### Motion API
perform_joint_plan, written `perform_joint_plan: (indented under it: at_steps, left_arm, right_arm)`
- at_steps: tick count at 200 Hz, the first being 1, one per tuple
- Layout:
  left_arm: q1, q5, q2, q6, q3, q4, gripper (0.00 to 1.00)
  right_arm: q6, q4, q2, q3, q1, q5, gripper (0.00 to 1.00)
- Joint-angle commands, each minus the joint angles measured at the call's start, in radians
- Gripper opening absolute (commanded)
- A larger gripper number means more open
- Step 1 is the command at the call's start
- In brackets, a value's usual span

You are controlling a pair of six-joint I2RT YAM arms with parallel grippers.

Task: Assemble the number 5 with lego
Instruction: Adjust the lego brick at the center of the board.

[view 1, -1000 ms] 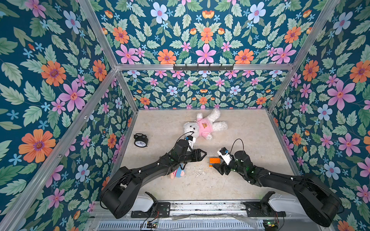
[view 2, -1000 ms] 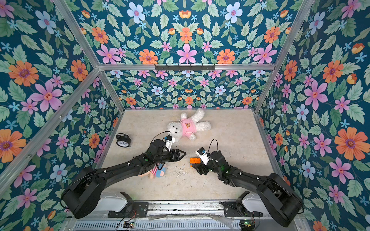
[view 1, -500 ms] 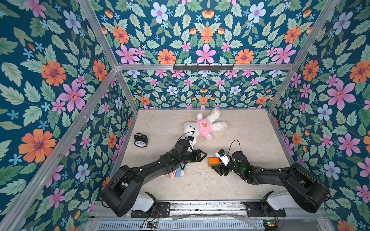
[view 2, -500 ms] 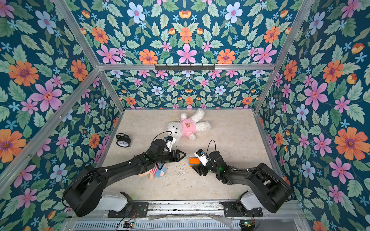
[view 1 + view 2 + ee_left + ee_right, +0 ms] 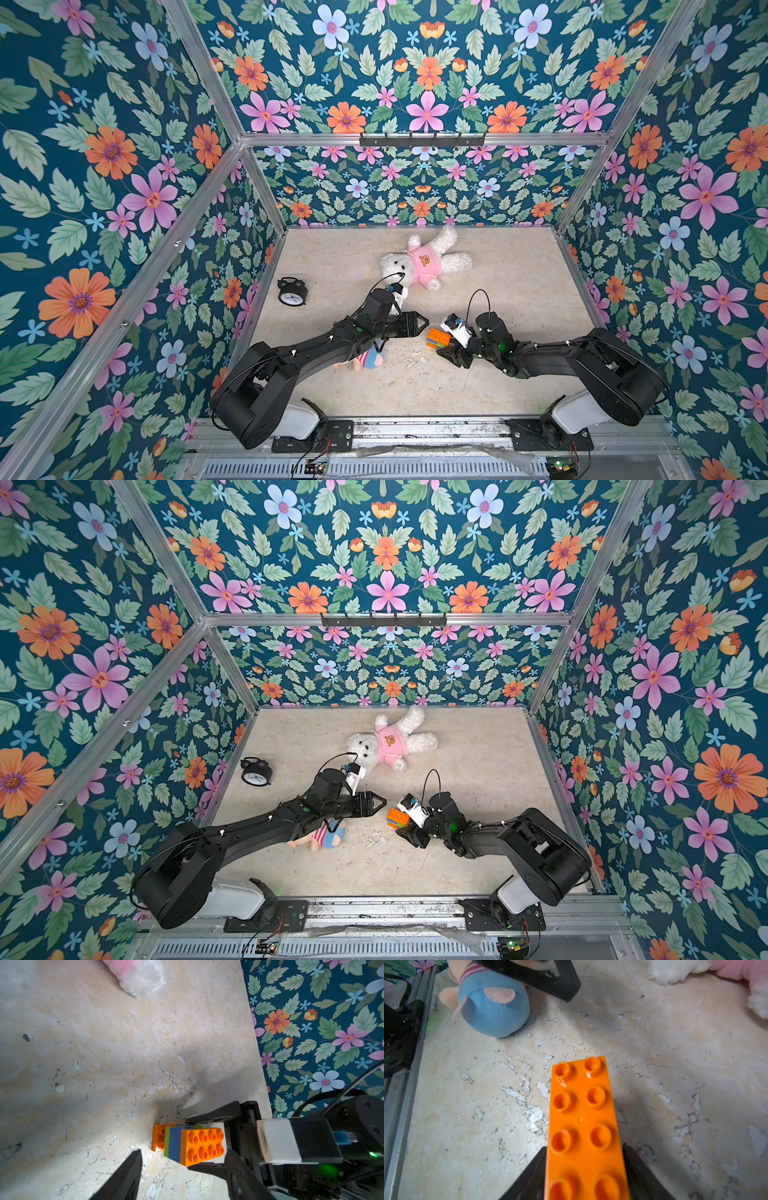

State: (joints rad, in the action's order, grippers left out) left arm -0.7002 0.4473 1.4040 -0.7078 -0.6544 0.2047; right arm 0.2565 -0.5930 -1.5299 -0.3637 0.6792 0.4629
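Enclosure: floral-papered walls (image 5: 124,166) on three sides; beige marbled floor (image 5: 519,374), scuffed white in patches.
Top views, bystanders: white teddy bear (image 5: 424,262) in a pink shirt lies toward the back; black alarm clock (image 5: 292,291) near the left wall; small striped plush (image 5: 370,359) partly under the left arm.
Top views, task piece: lego block (image 5: 436,336), orange, green and blue, sits mid-floor between the two gripper tips; seen in both top views (image 5: 397,817).
Top views, left side: left gripper (image 5: 419,322) points at the block, just short of it, carrying nothing.
Top views, right side: right gripper (image 5: 441,344) is at the block; its wrist camera hides part of the contact.
Left wrist view: block (image 5: 199,1145) is tipped on its side, studs toward this camera, layers orange, blue, green, orange. Right fingers (image 5: 207,1118) run along its two long sides. One left finger (image 5: 128,1172) stands apart from the block; left jaws spread, empty.
Right wrist view: orange studded face (image 5: 581,1126) fills the gap between the right fingers (image 5: 529,1174), both pressed to its edges, so clamped on the block. Plush (image 5: 492,1012) and left gripper (image 5: 556,980) lie beyond.
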Motion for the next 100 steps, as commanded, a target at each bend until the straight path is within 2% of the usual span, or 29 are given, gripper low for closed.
perform_joint_plan:
  at_steps: [1,47,73,100]
  left_arm:
    - [0.000,0.001,-0.002,0.009,-0.006,-0.007,0.68]
    - [0.000,-0.005,-0.003,0.009,-0.008,-0.017,0.68]
    - [0.001,-0.008,-0.005,0.008,-0.007,-0.021,0.68]
    - [0.000,-0.010,-0.006,0.004,-0.009,-0.018,0.67]
  right_arm:
    - [0.030,-0.009,-0.017,-0.006,0.002,-0.008,0.55]
    - [0.025,-0.026,-0.051,-0.023,0.002,-0.023,0.47]
    - [0.007,-0.065,-0.025,0.004,0.000,-0.023,0.47]
    - [-0.028,-0.073,-0.019,0.015,0.001,-0.001,0.39]
